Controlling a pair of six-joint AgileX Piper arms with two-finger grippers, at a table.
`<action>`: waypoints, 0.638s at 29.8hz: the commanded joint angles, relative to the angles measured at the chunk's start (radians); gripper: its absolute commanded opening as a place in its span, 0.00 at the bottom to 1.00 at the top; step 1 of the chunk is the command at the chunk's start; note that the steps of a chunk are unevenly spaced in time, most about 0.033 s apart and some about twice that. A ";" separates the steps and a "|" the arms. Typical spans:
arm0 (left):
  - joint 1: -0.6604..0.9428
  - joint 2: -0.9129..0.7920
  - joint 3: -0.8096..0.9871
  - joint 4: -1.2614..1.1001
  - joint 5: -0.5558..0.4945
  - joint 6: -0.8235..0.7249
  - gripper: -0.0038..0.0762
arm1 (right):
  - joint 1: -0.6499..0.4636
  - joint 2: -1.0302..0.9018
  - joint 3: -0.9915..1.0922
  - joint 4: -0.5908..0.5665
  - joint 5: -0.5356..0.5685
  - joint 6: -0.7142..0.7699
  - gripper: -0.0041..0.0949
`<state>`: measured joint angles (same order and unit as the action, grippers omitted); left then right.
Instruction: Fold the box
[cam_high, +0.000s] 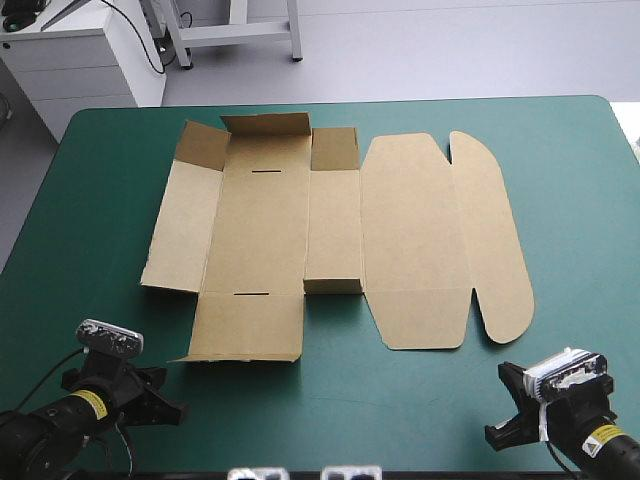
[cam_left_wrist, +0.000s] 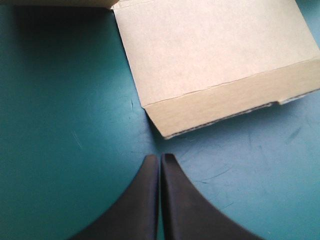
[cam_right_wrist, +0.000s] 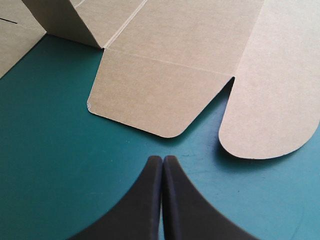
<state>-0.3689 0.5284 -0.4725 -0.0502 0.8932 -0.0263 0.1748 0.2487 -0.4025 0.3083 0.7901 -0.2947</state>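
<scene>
Left gripper (cam_high: 160, 393): low over the table's (cam_high: 585, 200) near left corner. Its black fingers are pressed together to one point with nothing between them, and its wrist view confirms this (cam_left_wrist: 159, 160). The tips sit over bare teal-green cover, close to the box but not touching it.

Box (cam_high: 335, 225): mid-table, opened out as a cut brown sheet, apart from both grippers.

- Left portion: small flaps (cam_high: 203, 146) at the far end stand up off the cover.
- The near flap (cam_high: 245, 325) lies just ahead of the left gripper. In the left wrist view (cam_left_wrist: 215, 50) its outer strip is creased and bent toward the cover.
- Two short dark slots show in the panel beyond it, one toward each end (cam_high: 267, 172).
- Middle: a narrow panel (cam_high: 332, 225) runs from far to near, and the short flap at its far end is raised.
- Right portion: lies flat. It has a broad panel with a rounded tab (cam_high: 425, 320) at its near end, and beside that a long rounded wing (cam_high: 490, 230) at the sheet's right edge.
- In the right wrist view the tab (cam_right_wrist: 155, 95) is directly ahead of the fingertips, with a strip of cover between. The wing (cam_right_wrist: 275, 100) lies just beside it, parted from it by a narrow cut.

Right gripper (cam_high: 512, 405): low over the near right corner. Its fingers are closed tip to tip and hold nothing (cam_right_wrist: 163, 161), and it is clear of the board.
</scene>
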 joint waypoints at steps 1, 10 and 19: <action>-0.004 0.004 -0.025 -0.008 -0.048 -0.004 0.04 | -0.001 0.010 -0.028 0.020 -0.063 -0.003 0.02; -0.004 0.004 -0.025 -0.008 -0.048 -0.004 0.04 | -0.001 0.010 -0.028 0.020 -0.063 -0.003 0.02; -0.004 0.004 -0.025 -0.003 -0.065 0.008 0.04 | -0.001 0.010 -0.028 0.020 -0.063 -0.003 0.02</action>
<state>-0.3689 0.5284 -0.4725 -0.0502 0.8932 -0.0253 0.1748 0.2487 -0.4025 0.3083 0.7901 -0.2947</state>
